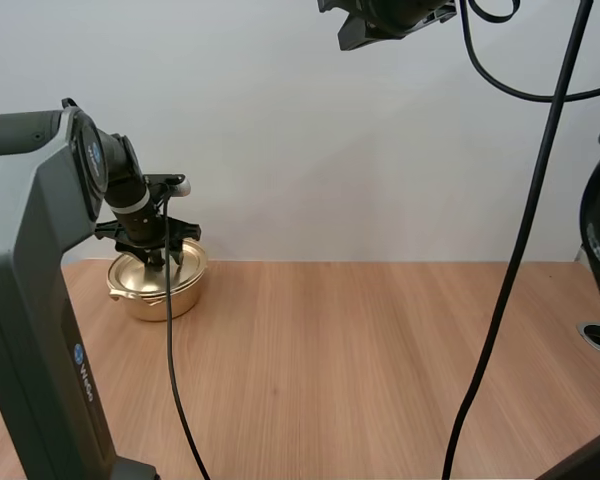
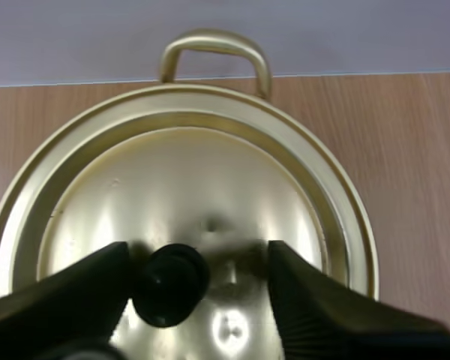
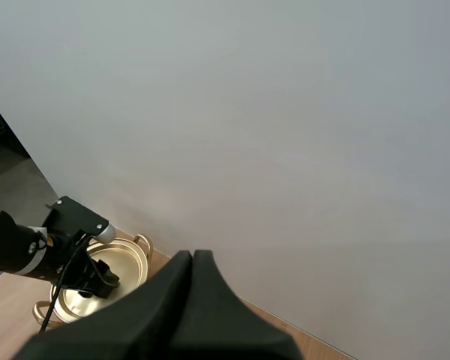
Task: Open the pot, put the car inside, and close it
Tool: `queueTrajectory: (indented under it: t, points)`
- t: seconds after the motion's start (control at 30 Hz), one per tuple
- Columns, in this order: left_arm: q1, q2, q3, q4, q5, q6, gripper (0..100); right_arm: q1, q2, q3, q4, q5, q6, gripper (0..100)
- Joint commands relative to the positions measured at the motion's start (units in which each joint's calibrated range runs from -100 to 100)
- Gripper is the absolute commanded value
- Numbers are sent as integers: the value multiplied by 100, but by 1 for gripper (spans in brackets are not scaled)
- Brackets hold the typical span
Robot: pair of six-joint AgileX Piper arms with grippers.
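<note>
The left arm (image 1: 40,300) stands nearest, a grey column at the near left edge of the high view, and it reaches away to the far left corner of the table (image 1: 400,370). The right arm (image 1: 390,18) is lifted high above the table's far middle, well apart from everything on it. The pot (image 1: 160,298), gold-coloured and round, sits on the table at the far left, close to the table's far edge. Its lid (image 2: 187,180) lies flat on it, seated inside the rim, and one looped handle (image 2: 214,46) of the pot shows on the far side. The left pincer (image 1: 158,252) hangs tilted over the lid; in the left wrist view this pincer (image 2: 196,259) is spread, its two black fingers (image 2: 315,307) standing apart on either side of the lid's black knob (image 2: 169,285). The knob sits nearer one finger than the other, and I cannot tell whether that finger touches it. The right wrist view looks down from afar on the pot (image 3: 127,259) with the left pincer (image 3: 97,281) above it. The right pincer (image 3: 191,259) is pressed together there, its fingers lying as one dark wedge with nothing between them.
</note>
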State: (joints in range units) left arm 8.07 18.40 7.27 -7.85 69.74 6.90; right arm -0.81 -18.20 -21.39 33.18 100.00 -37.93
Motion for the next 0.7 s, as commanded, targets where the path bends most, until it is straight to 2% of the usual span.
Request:
queueTrajectory:
  t: [0.0,0.23,0.5,0.53,0.57,0.63,0.67]
  points:
    - [-45,-58,-2,31,-40,27,100,3,-1,2,-31,0,-2,0]
    - [-181,-495,-43,227,-435,27,100,3,-1,2,-390,0,-2,0]
    - [-187,-908,-198,528,-283,63,98,3,-1,2,-479,0,31,0]
    - [-187,-956,-198,594,-283,63,86,3,-1,2,-527,0,31,0]
    - [-177,-1041,-198,657,-260,63,64,3,-1,2,-603,0,44,0]
    - [-152,-1246,-198,656,-219,-39,9,3,-1,2,-875,0,274,0]
    - [-136,-1375,-198,656,-234,-82,1,3,-1,2,-1059,0,433,0]
